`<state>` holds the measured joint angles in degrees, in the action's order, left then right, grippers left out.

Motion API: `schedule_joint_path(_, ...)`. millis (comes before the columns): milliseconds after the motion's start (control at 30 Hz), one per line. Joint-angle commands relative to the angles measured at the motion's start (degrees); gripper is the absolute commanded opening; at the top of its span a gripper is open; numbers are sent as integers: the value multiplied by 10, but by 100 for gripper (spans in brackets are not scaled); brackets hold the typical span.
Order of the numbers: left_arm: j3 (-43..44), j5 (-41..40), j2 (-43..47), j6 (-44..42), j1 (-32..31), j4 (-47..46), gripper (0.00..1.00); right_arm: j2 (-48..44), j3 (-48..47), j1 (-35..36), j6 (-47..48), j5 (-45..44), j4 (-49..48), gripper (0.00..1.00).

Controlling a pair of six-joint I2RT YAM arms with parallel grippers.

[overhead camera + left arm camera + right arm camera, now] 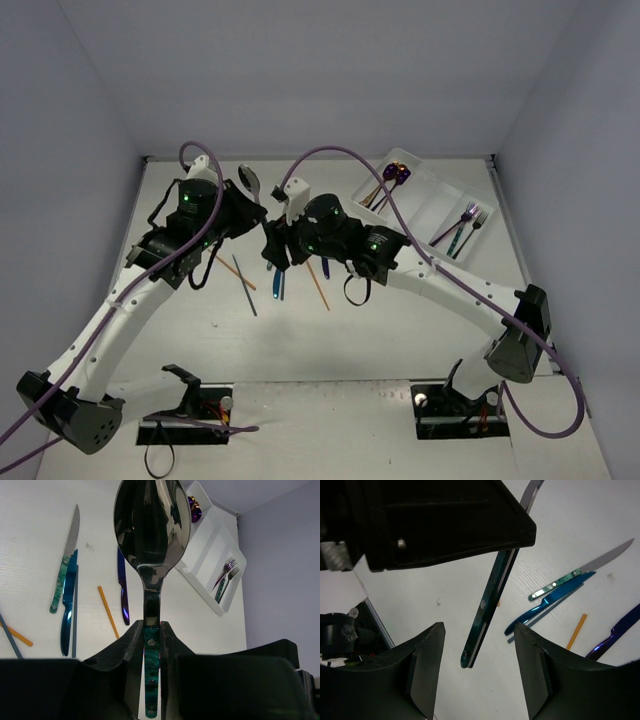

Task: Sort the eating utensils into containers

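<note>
My left gripper [151,627] is shut on the teal handle of a large shiny spoon [152,525], holding it above the table with the bowl pointing away. From above, the spoon [250,181] sticks out of the left gripper [250,207]. My right gripper [480,642] is open, and the spoon's handle [487,607] hangs between its fingers without touching either. The right gripper [275,250] sits just beside the left one. The white tray [432,200] lies at the far right, with forks [466,226] in one compartment and purple and gold spoons [396,174] in another.
Loose on the table below the grippers lie a teal-handled silver knife [65,565], a blue knife [67,605], a purple knife [122,587], an orange chopstick [108,612] and a grey chopstick [75,615]. Another orange chopstick [237,272] lies further left.
</note>
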<state>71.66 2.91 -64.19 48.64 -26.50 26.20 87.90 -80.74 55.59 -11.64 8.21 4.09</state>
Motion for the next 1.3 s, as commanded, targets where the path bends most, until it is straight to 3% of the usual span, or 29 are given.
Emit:
schedule_joint_path(0, 15, 3, 26, 18, -7, -65, 0, -3, -35, 3, 3, -25, -53, 49)
schedule_joint_path(67, 11, 4, 28, 20, -9, -71, 0, -1, -34, 3, 2, -28, -56, 43)
schedule_joint_path(267, -1, 1, 29, 22, -15, -74, 0, 0, -32, 3, -9, -52, -62, 1)
schedule_joint_path(300, -5, -4, 29, 21, -15, -73, 2, -1, -31, 2, -13, -63, -62, 0)
schedule_joint_path(433, -23, -65, 39, 3, -15, -50, 46, -1, -22, -12, -28, -118, -61, 0)
schedule_joint_path(467, -27, -82, 43, -8, -15, -34, 53, -1, -19, -23, -34, -123, -61, 0)
schedule_joint_path(600, -36, -174, 63, -57, -13, 37, 68, 3, -2, -75, -68, -144, -59, 0)
schedule_joint_path(800, -90, -224, 119, -106, -6, 79, 73, 35, 5, -186, -115, -185, -56, 0)
schedule_joint_path(1033, -144, -180, 155, -123, -4, 130, 74, 162, -62, -326, -162, -223, -56, 0)
schedule_joint_path(1267, -166, -139, 171, -103, -4, 157, 74, 310, -175, -406, -229, -193, -57, 0)
